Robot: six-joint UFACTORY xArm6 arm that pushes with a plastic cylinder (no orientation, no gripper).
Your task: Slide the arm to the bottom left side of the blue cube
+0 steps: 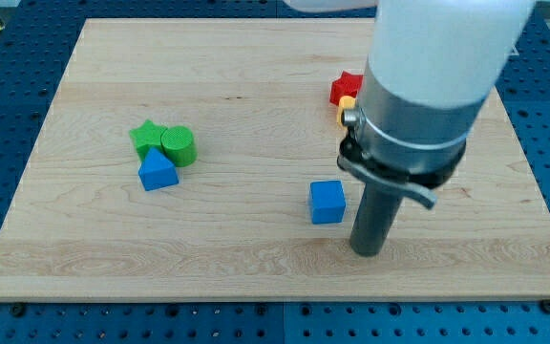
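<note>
A: What is seen at the view's left of the pale wooden board (84, 86)?

B: Three pieces are clustered, touching: a green star block (145, 136), a green cylinder block (179, 146) and a blue triangular block (158, 171).

A: And the task's piece?

B: One blue cube (327, 202) is found right of centre, standing alone. My tip (368, 251) is set just beside its lower right, so the bottom left side is not yet reached.

A: Are jaws fitted?

B: None; only a rod is carried. Behind it a red star block (346, 88) and possibly one yellow block (345, 107) are partly hidden.

A: The count?

B: Six blocks: two green, two blue, one red, one yellow.
</note>
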